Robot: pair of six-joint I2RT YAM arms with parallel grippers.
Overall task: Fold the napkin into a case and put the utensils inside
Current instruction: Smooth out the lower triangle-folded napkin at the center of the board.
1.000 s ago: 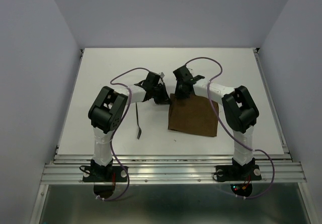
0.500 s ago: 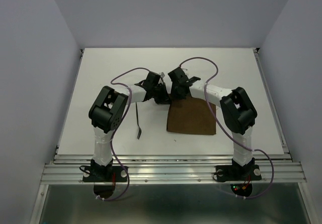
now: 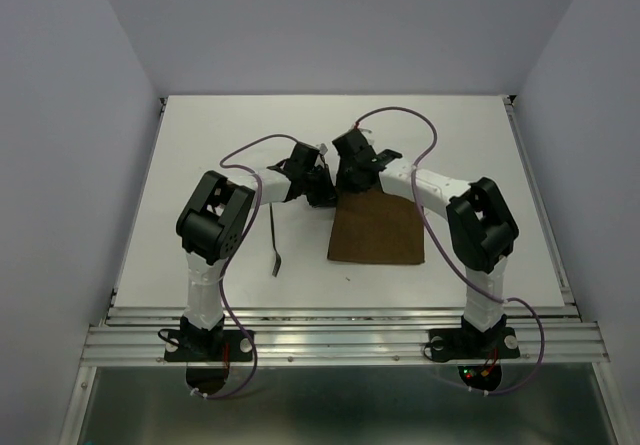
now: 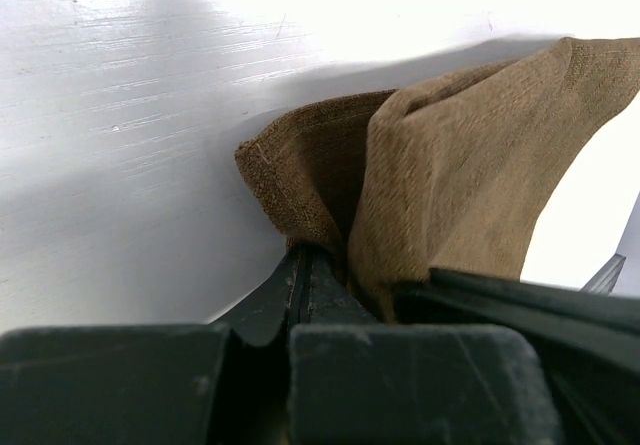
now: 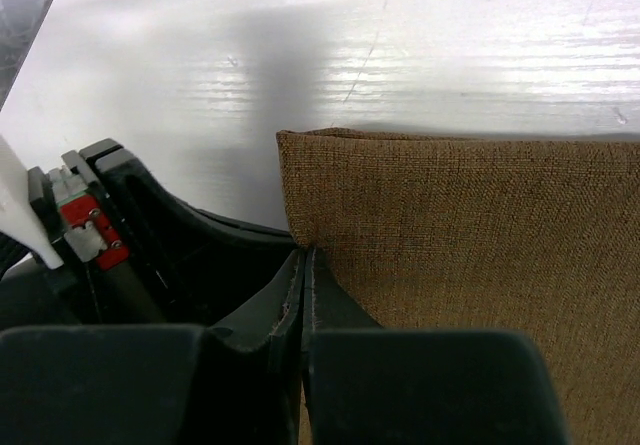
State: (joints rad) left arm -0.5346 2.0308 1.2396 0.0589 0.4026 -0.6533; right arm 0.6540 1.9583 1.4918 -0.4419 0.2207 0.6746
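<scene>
The brown napkin (image 3: 378, 230) lies folded on the white table, its far left corner lifted. My left gripper (image 3: 325, 197) is shut on that bunched corner; in the left wrist view the napkin (image 4: 450, 155) rises in folds from the closed left gripper (image 4: 302, 252). My right gripper (image 3: 345, 187) sits right beside it and is shut on the napkin's (image 5: 470, 235) folded edge at the same corner, as the right gripper (image 5: 306, 253) shows in its own view. One thin dark utensil (image 3: 274, 241) lies on the table left of the napkin, apart from both grippers.
The table's (image 3: 200, 145) raised rail runs along both sides, and a metal frame (image 3: 340, 330) borders the near edge. Purple cables loop above both arms. The left gripper's body (image 5: 140, 235) crowds the left of the right wrist view.
The right gripper has moved left and back toward the left gripper, pulling the napkin's far edge with it. The napkin now lies squarer and shifted slightly left. The left gripper stayed put.
</scene>
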